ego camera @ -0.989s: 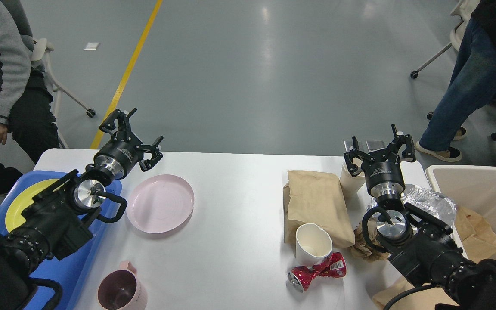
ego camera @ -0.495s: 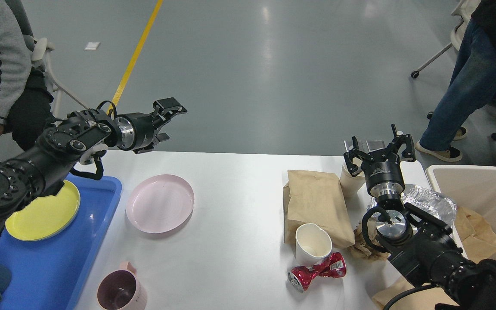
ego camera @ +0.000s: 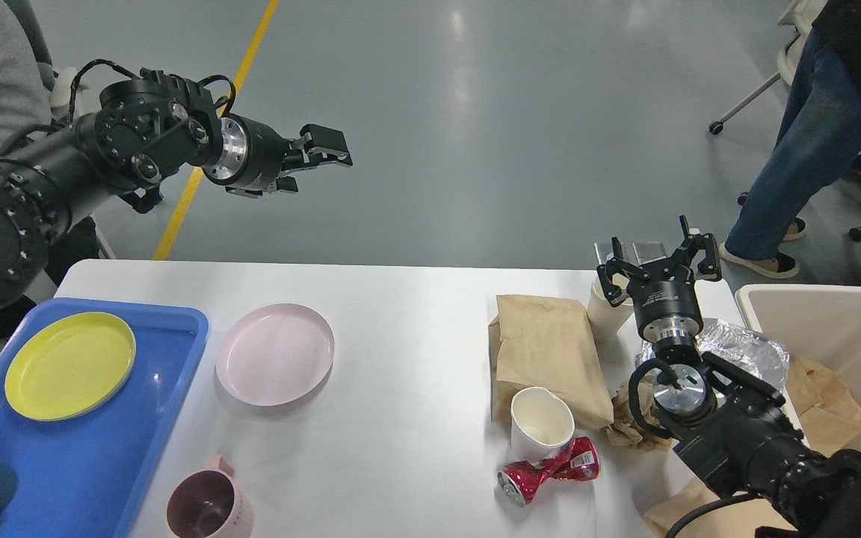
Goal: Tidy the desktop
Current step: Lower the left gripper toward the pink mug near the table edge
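Black metal fingers of the left gripper (ego camera: 322, 153) stand wide open and hold nothing, raised high in the upper left of the frame over the grey floor beyond the desktop (ego camera: 400, 359). At right of centre the right gripper (ego camera: 658, 258) points away from the camera with its fingers spread wide and empty, hovering over the far edge of the table above a paper cup (ego camera: 606, 310) and a crumpled foil sheet (ego camera: 737, 347). Just left of that arm lies a flat brown paper bag (ego camera: 546, 351), with a white cup (ego camera: 541, 422) touching its near edge and a crushed red can (ego camera: 548, 472) lying on its side just below. The white desktop fills the lower middle of the frame. On it, left of centre, sits a pink plate (ego camera: 275, 353), and a pink mug (ego camera: 210, 508) stands at the bottom edge. A blue tray (ego camera: 102, 463) at lower left carries a yellow plate (ego camera: 69, 365). A cream bin (ego camera: 834, 329) at the right edge holds brown paper.
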